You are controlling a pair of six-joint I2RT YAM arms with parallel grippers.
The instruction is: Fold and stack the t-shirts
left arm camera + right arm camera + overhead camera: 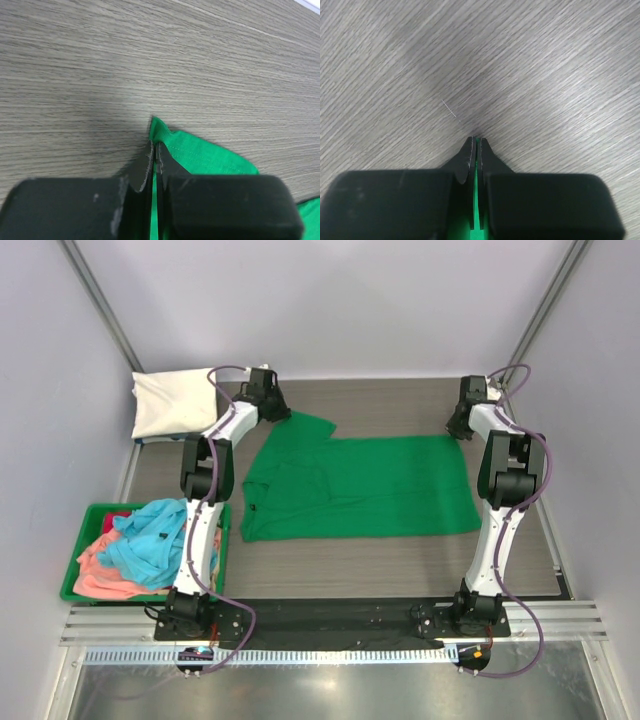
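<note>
A bright green t-shirt lies spread across the middle of the table, its neck end to the left. My left gripper is shut on the shirt's far left sleeve corner, and green cloth shows between its fingers. At the far right corner my right gripper is shut on the shirt's hem; a thin strip of green cloth is pinched between its fingertips. A folded cream-white t-shirt rests at the far left of the table.
A green plastic bin stands on the table's near left corner, holding crumpled light blue, salmon-pink and red shirts. Grey walls close in the table on three sides. The arm bases sit on a black strip at the near edge.
</note>
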